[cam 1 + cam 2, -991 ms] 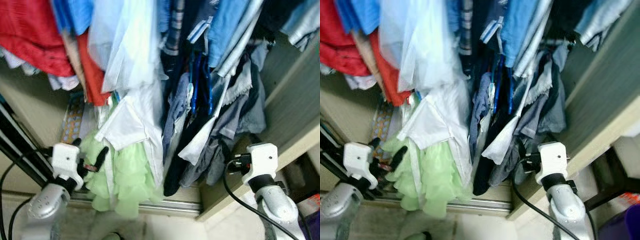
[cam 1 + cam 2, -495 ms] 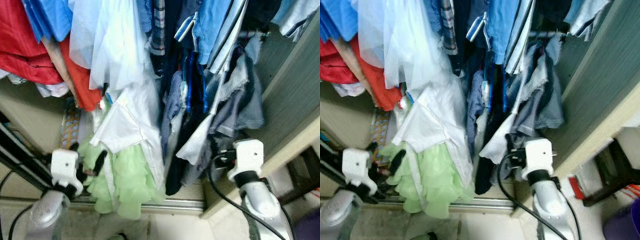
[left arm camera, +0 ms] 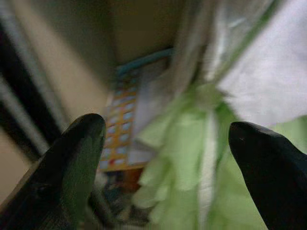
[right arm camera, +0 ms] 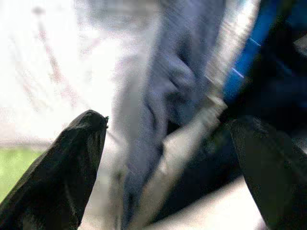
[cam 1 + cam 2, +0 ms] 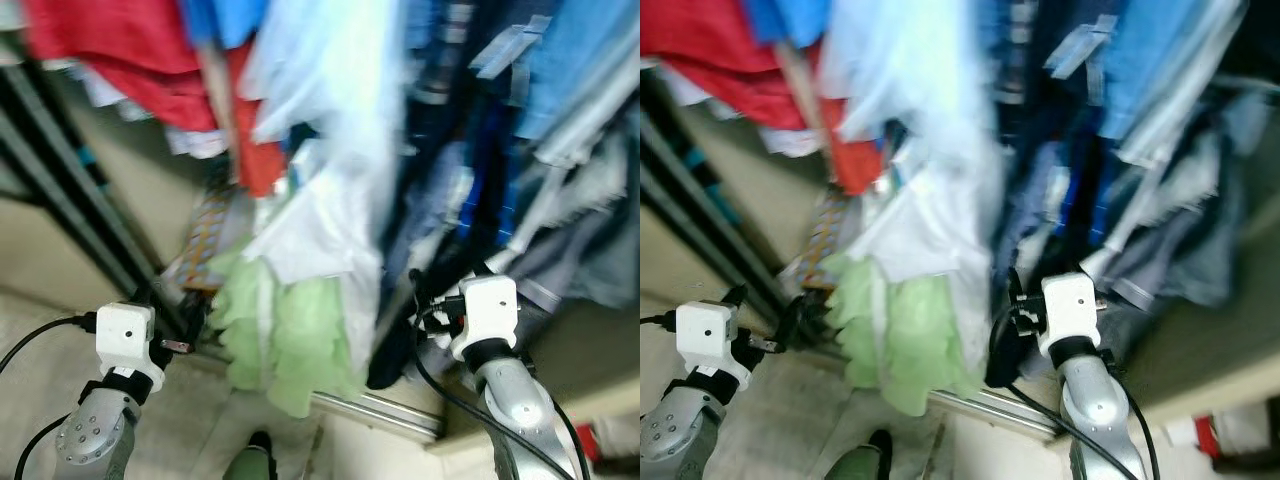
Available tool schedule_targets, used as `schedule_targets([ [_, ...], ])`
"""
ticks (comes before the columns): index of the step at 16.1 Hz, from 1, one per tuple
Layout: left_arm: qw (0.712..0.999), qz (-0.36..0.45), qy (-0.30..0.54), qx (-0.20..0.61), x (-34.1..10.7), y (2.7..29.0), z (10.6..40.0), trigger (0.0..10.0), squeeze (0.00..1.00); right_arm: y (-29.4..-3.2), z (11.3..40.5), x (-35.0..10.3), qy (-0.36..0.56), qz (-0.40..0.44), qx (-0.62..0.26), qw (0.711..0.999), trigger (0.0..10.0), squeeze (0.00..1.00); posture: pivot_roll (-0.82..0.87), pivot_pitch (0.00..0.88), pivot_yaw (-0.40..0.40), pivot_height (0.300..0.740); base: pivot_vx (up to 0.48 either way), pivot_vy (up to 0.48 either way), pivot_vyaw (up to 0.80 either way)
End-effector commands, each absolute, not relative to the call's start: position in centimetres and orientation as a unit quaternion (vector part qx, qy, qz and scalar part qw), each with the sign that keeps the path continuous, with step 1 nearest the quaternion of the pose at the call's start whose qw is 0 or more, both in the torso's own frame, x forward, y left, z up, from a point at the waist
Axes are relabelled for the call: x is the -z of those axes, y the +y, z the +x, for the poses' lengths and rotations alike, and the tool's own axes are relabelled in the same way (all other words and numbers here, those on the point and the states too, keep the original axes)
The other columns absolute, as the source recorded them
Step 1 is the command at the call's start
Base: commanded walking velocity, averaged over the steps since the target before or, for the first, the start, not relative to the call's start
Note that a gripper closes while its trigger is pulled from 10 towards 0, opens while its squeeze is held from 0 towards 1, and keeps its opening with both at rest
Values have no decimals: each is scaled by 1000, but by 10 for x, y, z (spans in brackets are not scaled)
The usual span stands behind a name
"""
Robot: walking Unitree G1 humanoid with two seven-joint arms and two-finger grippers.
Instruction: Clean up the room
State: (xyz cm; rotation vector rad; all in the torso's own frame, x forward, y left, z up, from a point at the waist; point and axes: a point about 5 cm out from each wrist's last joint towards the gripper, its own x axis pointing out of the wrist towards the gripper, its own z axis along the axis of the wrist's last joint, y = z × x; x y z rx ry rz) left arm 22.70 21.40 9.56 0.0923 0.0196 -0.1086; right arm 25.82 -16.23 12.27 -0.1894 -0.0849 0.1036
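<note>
Clothes hang crowded in an open wardrobe; the picture is blurred. A pale green ruffled garment (image 5: 285, 340) hangs lowest, under a white garment (image 5: 320, 225). Red clothes (image 5: 130, 50) hang at the upper left, and blue and dark clothes (image 5: 520, 100) at the right. My left gripper (image 5: 185, 318) is open just left of the green garment, with nothing between its fingers (image 3: 76, 158). My right gripper (image 5: 428, 312) is open at the foot of the dark clothes; grey-blue cloth (image 4: 163, 96) lies ahead of its fingers (image 4: 72, 167), apart from them.
A metal sliding-door track (image 5: 380, 412) runs along the wardrobe's floor edge. Dark slanted bars (image 5: 90, 200) stand at the left. A colourful patterned sheet (image 3: 120, 124) leans at the wardrobe's back. A dark green object (image 5: 250, 465) shows on the pale floor below.
The whole picture has slid right and blurred, so the camera has turned left. Both grippers stay open before the clothes, holding nothing.
</note>
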Motion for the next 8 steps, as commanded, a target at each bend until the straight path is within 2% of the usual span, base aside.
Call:
schedule_targets([
  [1, 996, 69, 13, 55, -93, 210, 230, 10000, 0, -163, 260, -126, -45, -98, -54, 993, 10000, 0, 19, 205, -46, 740, 0, 0, 800],
  [4, 994, 101, -4, 40, -100, 208, 235, 10000, 0, -159, 271, -132, -55, -96, -63, 992, 10000, 0, 26, 206, -58, 740, 0, 0, 675],
  [8, 996, 62, 13, 55, -93, 204, 235, 10000, 0, -156, 272, -131, -52, -93, -73, 992, 10000, 0, 22, 202, -64, 740, 0, 0, 0],
])
